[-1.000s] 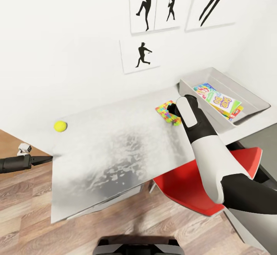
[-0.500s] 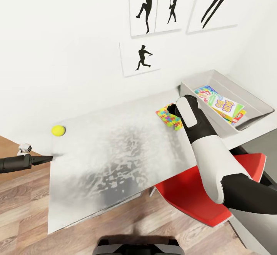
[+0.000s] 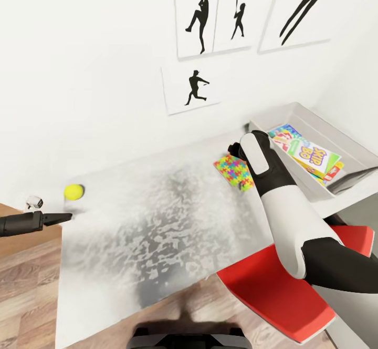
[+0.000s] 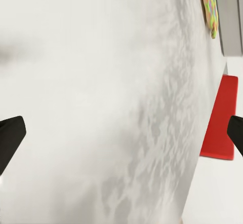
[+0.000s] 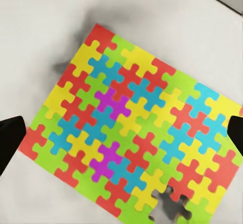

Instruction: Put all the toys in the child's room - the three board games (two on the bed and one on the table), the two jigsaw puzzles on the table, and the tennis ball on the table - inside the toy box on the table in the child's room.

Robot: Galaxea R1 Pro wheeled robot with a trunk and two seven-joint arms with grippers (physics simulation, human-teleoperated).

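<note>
Your right jaws [image 5: 121, 133] stand spread wide, one dark fingertip [image 5: 9, 142] at each side of the single thin, multicolour jigsaw puzzle tile [image 5: 132, 127] that lies flat on the bench directly under them, untouched. In the head view that tile [image 3: 234, 171] has its long axis running away from you toward the wall. Just beyond the right jaws sits the one shallow, translucent pale grey toy box [image 3: 336, 131], holding a green, yellow and red "SKIP BO" game box [image 3: 313, 157] on top of other colourful boxes, too overlapped to count. Your left jaws [image 4: 121, 133] are also open, holding nothing, aimed across the pale grey-white bench [image 3: 157, 217]; one small yellow-green tennis ball [image 3: 74, 192] rests just beside them. A red chair [image 3: 283, 291] stands at the bench edge over a wood-plank floor [image 3: 26, 286]; four black silhouette pictures [image 3: 191, 89] hang on the white wall.
</note>
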